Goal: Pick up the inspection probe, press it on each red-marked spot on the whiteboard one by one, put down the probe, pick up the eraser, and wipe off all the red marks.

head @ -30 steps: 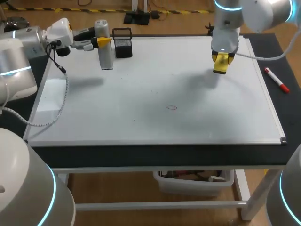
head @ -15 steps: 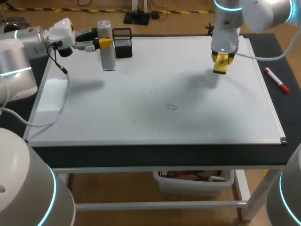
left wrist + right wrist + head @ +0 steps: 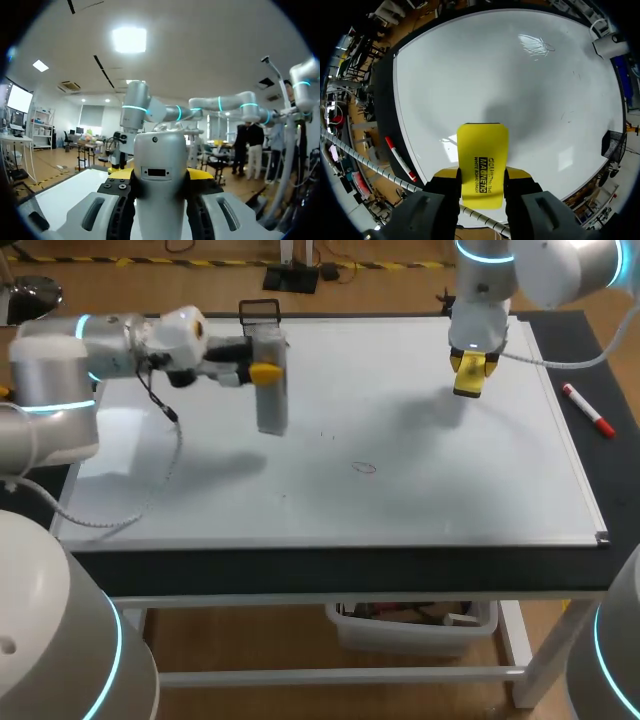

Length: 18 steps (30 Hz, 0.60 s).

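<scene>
Probe (image 3: 271,380) is silvery grey, eraser (image 3: 482,162) bright yellow with black lettering, whiteboard (image 3: 420,500) white with one faint red mark (image 3: 363,468), marker (image 3: 587,410) red-and-white, tabletop (image 3: 330,568) black.

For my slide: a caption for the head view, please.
Left pincer holds the probe over the whiteboard; right pincer holds the yellow eraser.

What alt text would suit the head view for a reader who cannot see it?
The left hand holds the silver probe upright just left of the middle of the whiteboard, and the right hand holds the yellow eraser over its far right. A small red mark sits near the middle.
</scene>
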Motion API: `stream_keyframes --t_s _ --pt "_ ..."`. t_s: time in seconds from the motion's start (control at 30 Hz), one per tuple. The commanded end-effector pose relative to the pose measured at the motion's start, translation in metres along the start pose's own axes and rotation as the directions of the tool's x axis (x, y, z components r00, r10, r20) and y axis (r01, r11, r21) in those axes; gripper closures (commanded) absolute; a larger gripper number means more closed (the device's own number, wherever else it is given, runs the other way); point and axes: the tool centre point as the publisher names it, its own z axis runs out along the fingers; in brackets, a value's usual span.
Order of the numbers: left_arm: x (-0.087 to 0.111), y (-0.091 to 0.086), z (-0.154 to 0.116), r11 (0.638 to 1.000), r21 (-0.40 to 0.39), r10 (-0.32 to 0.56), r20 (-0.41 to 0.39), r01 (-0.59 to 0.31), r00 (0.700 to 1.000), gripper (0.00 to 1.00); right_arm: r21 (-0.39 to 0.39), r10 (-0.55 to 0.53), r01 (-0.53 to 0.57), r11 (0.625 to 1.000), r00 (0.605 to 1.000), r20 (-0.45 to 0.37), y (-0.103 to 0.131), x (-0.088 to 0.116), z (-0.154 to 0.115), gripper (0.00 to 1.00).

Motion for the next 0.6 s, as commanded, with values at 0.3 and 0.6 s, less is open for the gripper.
stream_keyframes --t_s 0.3,0.6 --pt "0.02 0.03 0.071 0.999 0.025 -0.037 -0.162 0.041 0.986 1.0 0.001 -0.002 0.002 1.0 1.0 -0.002 -0.001 0.001 -0.001 1.0" --pt "0.032 0.046 0.111 0.998 0.02 -0.06 -0.248 0.067 0.967 1.0 0.001 -0.002 0.002 1.0 1.0 -0.002 -0.001 0.001 -0.001 1.0"
